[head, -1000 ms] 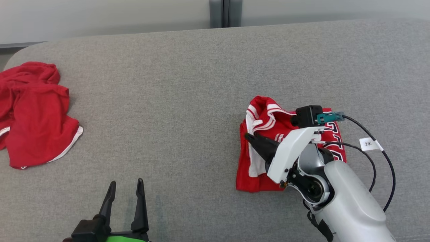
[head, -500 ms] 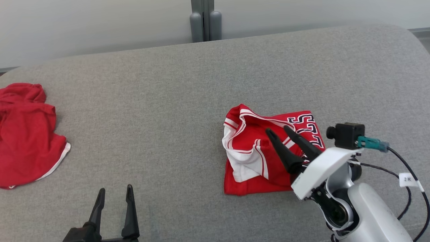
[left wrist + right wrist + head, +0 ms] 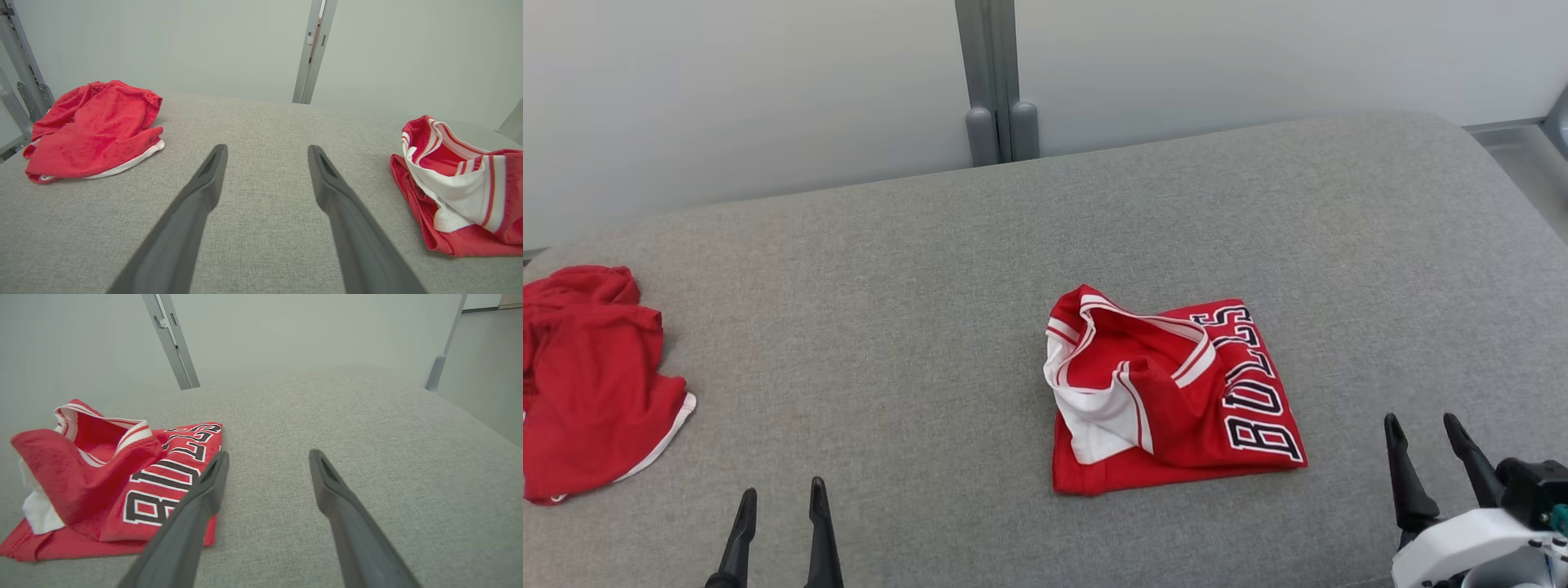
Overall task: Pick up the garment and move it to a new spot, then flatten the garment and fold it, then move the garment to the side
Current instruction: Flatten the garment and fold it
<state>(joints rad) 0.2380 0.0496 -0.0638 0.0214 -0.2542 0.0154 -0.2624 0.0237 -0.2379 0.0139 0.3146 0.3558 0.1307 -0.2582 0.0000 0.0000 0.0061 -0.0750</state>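
Lumpy folded red jersey (image 3: pixel 1176 400) (white-trimmed) lies left of the right gripper (image 3: pixel 1419 420) on woven grey upholstery (image 3: pixel 890 286). Its 2 fingers (image 3: pixel 347 522) gape, empty.

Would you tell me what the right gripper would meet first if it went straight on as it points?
Probably nothing: the right gripper points over bare gray cushion, passing beside the jersey.

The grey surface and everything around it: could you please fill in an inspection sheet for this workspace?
Surface: grey fabric surface, no stains seen.
Job's things: red jersey, roughly folded, white trim and black lettering showing, right of centre.
Clutter: second red garment, crumpled at the left edge.
Grippers: left gripper open, empty; right gripper open, empty, apart from the jersey.
Cables: nothing seen.
Surroundings: pale wall and grey metal post behind.
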